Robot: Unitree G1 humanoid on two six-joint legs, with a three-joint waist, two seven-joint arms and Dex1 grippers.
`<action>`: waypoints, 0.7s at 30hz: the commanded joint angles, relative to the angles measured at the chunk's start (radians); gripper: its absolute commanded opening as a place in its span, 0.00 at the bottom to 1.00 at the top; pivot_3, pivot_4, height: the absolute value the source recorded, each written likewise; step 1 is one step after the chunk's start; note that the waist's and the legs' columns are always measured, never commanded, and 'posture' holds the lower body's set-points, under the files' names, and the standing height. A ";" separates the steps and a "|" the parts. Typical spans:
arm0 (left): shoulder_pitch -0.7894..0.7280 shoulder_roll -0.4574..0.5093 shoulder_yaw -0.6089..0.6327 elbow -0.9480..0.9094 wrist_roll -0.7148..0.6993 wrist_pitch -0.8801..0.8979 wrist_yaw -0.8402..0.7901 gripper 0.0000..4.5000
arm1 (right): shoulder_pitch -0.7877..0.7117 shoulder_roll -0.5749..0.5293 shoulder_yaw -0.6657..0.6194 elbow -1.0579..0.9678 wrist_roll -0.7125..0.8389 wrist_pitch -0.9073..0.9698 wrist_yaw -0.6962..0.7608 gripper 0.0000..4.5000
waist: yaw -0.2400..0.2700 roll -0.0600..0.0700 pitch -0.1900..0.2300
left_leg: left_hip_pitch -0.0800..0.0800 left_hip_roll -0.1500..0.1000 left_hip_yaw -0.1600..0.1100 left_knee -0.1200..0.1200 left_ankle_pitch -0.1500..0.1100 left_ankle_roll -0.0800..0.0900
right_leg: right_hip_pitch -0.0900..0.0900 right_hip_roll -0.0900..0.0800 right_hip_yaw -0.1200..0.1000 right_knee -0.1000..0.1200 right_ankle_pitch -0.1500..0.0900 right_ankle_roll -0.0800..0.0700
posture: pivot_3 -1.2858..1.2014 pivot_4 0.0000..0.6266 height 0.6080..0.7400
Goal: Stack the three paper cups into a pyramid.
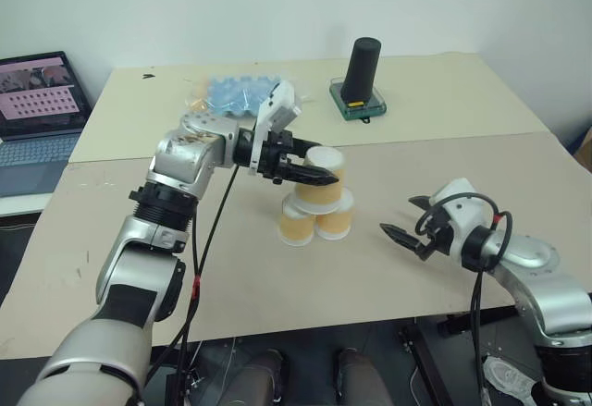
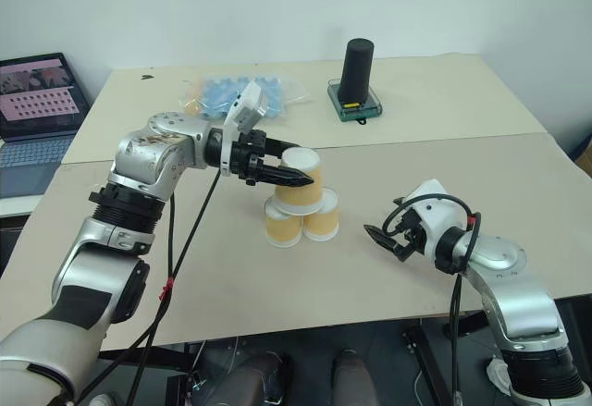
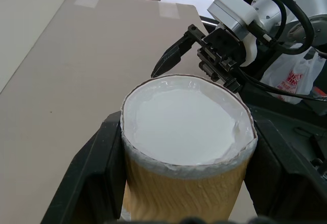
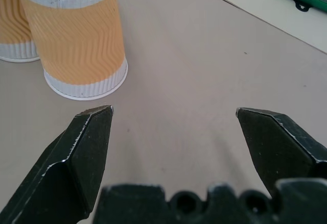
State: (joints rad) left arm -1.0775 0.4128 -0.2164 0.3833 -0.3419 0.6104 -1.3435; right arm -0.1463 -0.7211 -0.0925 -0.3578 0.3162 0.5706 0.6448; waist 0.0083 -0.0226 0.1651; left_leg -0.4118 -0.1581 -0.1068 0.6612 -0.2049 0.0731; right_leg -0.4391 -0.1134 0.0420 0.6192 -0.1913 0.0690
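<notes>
Orange-tan corrugated paper marks the three cups. Head views: two cups, the left base cup (image 1: 296, 226) and the right base cup (image 1: 334, 221), stand upside down, side by side and touching, on the beige table (image 1: 462, 161); this close footing gives the third cup a ledge spanning both white bases. The top cup (image 1: 323, 179) sits inverted above their junction, held from its left side by the left gripper (image 1: 310, 175), whose black fingers are pinched on its wall. The grip is probably kept so the cup can be settled squarely; whether it already bears fully on the two below cannot be told. The right gripper (image 1: 407, 230) rests low near the table, well to the right of the stack, fingers spread and empty, seemingly parked clear of the pyramid. At the far side stand a black cylinder (image 1: 363, 71) and a clear plastic bag of blue items, apart from the work.

Left wrist view: the top cup's white base faces the camera, with a black finger (image 3: 97, 173) pressed against each side of its wall; the right gripper shows beyond.

Right wrist view: the spread fingers (image 4: 84, 147) frame bare table, with the right base cup ahead and untouched.
</notes>
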 commanded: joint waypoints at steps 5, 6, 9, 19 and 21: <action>-0.028 -0.012 0.023 0.006 0.008 -0.029 0.016 0.99 | -0.009 -0.004 -0.037 -0.039 0.003 -0.017 -0.005 1.00 | -0.001 0.000 0.000 | 0.000 0.000 0.000 0.000 0.000 0.000 | 0.000 0.000 0.000 0.001 0.000 0.000 | 0.52 0.24 0.91; -0.031 -0.014 0.027 0.010 0.008 -0.030 0.021 0.99 | -0.009 -0.004 -0.036 -0.040 0.003 -0.018 -0.005 1.00 | -0.001 0.000 0.000 | 0.000 0.000 0.000 0.000 0.000 0.000 | 0.000 0.000 0.000 0.001 0.000 0.000 | 0.52 0.24 0.91; -0.037 -0.012 0.037 0.011 -0.001 -0.025 0.025 0.99 | -0.009 -0.004 -0.037 -0.040 0.005 -0.018 -0.003 1.00 | -0.001 0.000 0.000 | 0.001 0.000 0.000 0.000 0.000 0.000 | 0.000 0.000 0.000 0.002 0.000 0.000 | 0.52 0.24 0.91; -0.002 0.035 0.088 -0.079 -0.038 0.027 0.052 0.99 | -0.023 -0.009 -0.035 -0.027 0.012 -0.013 0.011 1.00 | -0.003 0.000 0.000 | 0.001 0.000 0.000 0.000 0.000 0.000 | -0.001 0.000 0.000 0.004 0.000 0.000 | 0.52 0.24 0.91; 0.006 0.045 0.098 -0.106 -0.050 0.049 0.061 0.99 | -0.031 -0.011 -0.034 -0.020 0.012 -0.013 0.017 1.00 | -0.004 0.000 0.000 | 0.001 0.000 0.000 0.000 0.000 0.000 | -0.001 0.000 0.001 0.004 0.000 0.000 | 0.52 0.24 0.91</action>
State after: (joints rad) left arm -1.0738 0.4455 -0.1477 0.3311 -0.3606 0.6416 -1.2946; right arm -0.1531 -0.7213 -0.0930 -0.3604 0.3186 0.5707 0.6542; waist 0.0047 -0.0225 0.1650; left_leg -0.4105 -0.1581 -0.1065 0.6615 -0.2051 0.0734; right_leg -0.4398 -0.1135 0.0426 0.6233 -0.1914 0.0690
